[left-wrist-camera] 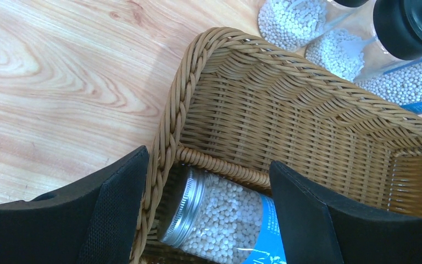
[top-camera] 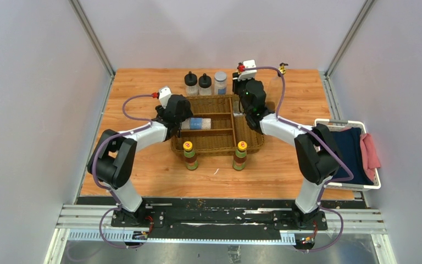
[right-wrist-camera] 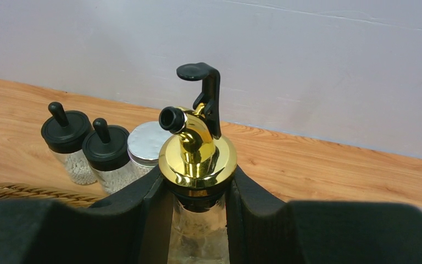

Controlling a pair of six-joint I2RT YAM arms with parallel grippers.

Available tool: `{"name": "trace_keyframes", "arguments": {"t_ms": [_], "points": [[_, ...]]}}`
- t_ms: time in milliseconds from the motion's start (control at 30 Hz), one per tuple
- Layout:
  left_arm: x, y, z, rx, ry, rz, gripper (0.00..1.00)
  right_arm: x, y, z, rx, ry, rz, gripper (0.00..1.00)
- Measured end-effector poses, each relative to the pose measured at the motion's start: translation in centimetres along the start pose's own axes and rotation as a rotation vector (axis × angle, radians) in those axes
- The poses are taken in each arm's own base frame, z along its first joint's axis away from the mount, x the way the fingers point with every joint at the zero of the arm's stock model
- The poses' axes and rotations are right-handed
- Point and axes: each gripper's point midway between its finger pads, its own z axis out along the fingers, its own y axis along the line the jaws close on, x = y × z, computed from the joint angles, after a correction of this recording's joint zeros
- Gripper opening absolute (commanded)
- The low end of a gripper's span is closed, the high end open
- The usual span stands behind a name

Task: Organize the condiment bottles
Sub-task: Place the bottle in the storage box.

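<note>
A wicker basket [top-camera: 220,144] with dividers stands mid-table. In its left compartment a grey-lidded jar [left-wrist-camera: 220,220] of white beads with a blue label lies on its side. My left gripper [left-wrist-camera: 209,159] hangs open over it; one finger [left-wrist-camera: 115,209] is outside the basket wall, the other [left-wrist-camera: 307,214] is over the label. My right gripper [right-wrist-camera: 196,176] is shut on the neck of a clear gold-topped bottle [right-wrist-camera: 198,148], held upright above the basket's right side [top-camera: 247,107]. Two yellow-capped bottles [top-camera: 190,155] [top-camera: 240,155] stand in front of the basket. Two black-capped bottles [top-camera: 191,84] [top-camera: 205,84] and a grey-lidded jar [top-camera: 220,82] stand behind it.
A white bin [top-camera: 375,181] holding dark blue and pink cloths sits at the table's right edge. Grey walls close in the table on three sides. A small white scrap [top-camera: 216,171] lies near the front.
</note>
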Motion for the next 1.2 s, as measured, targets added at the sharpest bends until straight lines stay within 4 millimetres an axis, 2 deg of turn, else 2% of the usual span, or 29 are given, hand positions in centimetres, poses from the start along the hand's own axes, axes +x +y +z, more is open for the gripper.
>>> {"name": "trace_keyframes", "arguments": {"t_ms": [500, 900, 1033, 1200], "points": [[0.0, -0.1, 0.2, 0.002, 0.003, 0.008, 0.78, 0.2, -3.6, 0.6, 0.065, -0.009, -0.002, 0.00], [0.0, -0.1, 0.2, 0.002, 0.003, 0.008, 0.79, 0.4, -4.3, 0.1, 0.071, -0.040, 0.032, 0.00], [0.0, -0.1, 0.2, 0.002, 0.003, 0.008, 0.80, 0.4, -4.3, 0.1, 0.071, -0.041, 0.033, 0.24], [0.0, -0.1, 0.2, 0.002, 0.003, 0.007, 0.81, 0.4, -4.3, 0.1, 0.069, -0.042, 0.033, 0.42]]}}
